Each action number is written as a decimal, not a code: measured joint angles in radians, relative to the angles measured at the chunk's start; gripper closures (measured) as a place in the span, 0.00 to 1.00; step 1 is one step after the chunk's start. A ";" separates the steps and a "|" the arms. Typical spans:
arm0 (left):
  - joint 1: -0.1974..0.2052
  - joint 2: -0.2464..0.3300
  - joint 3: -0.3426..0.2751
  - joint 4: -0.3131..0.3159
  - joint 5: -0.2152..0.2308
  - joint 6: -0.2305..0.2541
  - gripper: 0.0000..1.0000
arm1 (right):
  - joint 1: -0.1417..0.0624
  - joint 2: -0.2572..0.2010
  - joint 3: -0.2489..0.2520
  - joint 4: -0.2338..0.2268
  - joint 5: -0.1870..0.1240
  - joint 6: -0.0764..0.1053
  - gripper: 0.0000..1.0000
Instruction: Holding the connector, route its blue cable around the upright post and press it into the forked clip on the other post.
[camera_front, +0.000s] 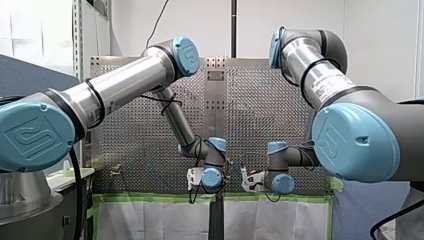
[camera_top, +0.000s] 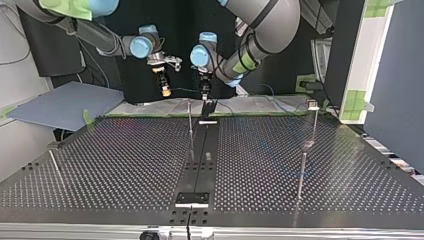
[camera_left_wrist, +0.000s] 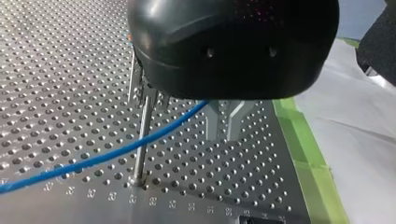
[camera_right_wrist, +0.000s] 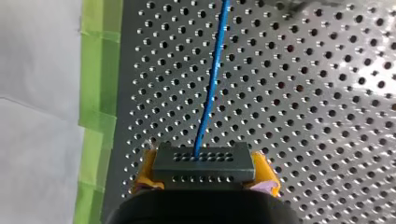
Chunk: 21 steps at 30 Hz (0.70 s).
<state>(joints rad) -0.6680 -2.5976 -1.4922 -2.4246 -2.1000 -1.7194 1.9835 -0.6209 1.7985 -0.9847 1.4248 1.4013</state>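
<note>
Here my right gripper (camera_right_wrist: 205, 179) clamps the dark grey perforated block connector (camera_right_wrist: 204, 163) by the perforated metal table's (camera_right_wrist: 303, 116) green-taped edge, apparently drawing its thin blue cable (camera_right_wrist: 212, 79) straight toward the slender upright metal post (camera_left_wrist: 142, 135); my left gripper is open, but whether it holds anything I cannot tell.

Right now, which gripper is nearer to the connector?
Right. My right gripper holds the connector between its yellow pads; my left gripper is along the blue cable, beside the upright post.
</note>
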 joint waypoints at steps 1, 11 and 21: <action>0.001 0.000 0.000 0.002 0.001 -0.001 0.88 | -0.001 0.003 -0.005 0.006 -0.001 0.000 1.00; 0.016 -0.001 0.003 0.026 0.031 -0.023 0.88 | -0.009 0.006 -0.056 0.036 -0.014 0.002 1.00; 0.019 -0.034 0.046 0.018 0.052 -0.050 0.88 | -0.018 0.006 -0.089 0.053 -0.034 0.002 1.00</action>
<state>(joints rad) -0.6493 -2.6316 -1.4461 -2.4062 -2.0482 -1.7691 1.9653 -0.6146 1.7091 -0.9314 1.3911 1.4036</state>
